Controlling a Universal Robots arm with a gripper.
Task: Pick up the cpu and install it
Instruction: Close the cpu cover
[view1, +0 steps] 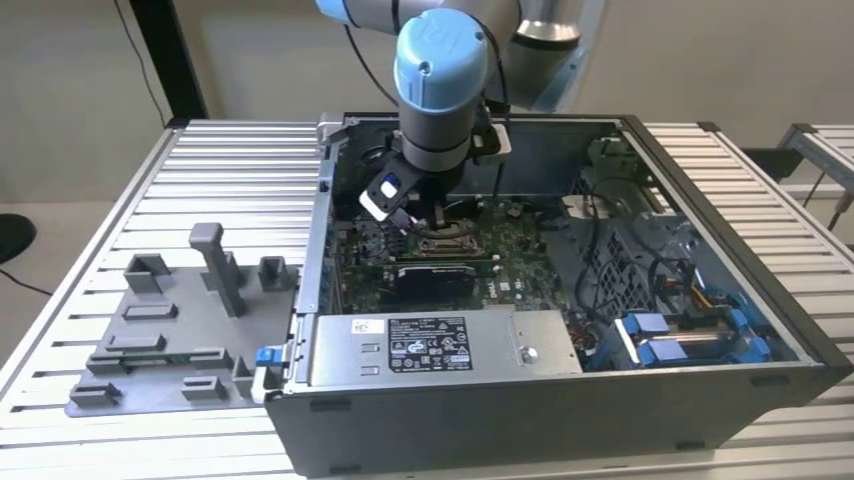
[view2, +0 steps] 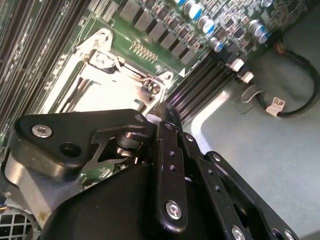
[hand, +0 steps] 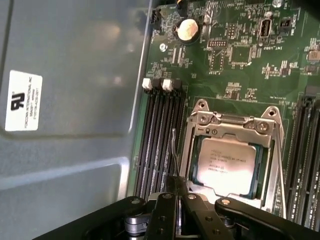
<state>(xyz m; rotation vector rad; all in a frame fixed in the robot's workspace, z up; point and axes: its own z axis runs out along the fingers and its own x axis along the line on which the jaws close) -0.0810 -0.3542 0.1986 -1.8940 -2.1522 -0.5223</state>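
Observation:
The cpu (hand: 225, 162), a small square chip with a pale silver top, lies flat inside the metal socket frame (hand: 232, 122) on the green motherboard. My gripper (hand: 176, 181) hovers just beside the frame's edge, near a thin wire lever (hand: 173, 145). Its black fingers are pressed together with nothing between them. In the second wrist view the gripper (view2: 167, 111) points at the socket frame (view2: 100, 60), whose middle glares white. In the exterior view the gripper (view1: 424, 222) reaches down into the open computer case (view1: 561, 420), right above the socket (view1: 447, 240).
Memory slots (hand: 157, 140) run beside the socket, next to the grey case wall (hand: 65, 125). Grey fixture blocks (view1: 174, 330) stand on the slatted table at the exterior view's left. A power supply (view1: 441, 345) and blue drive bays (view1: 681, 335) fill the case front.

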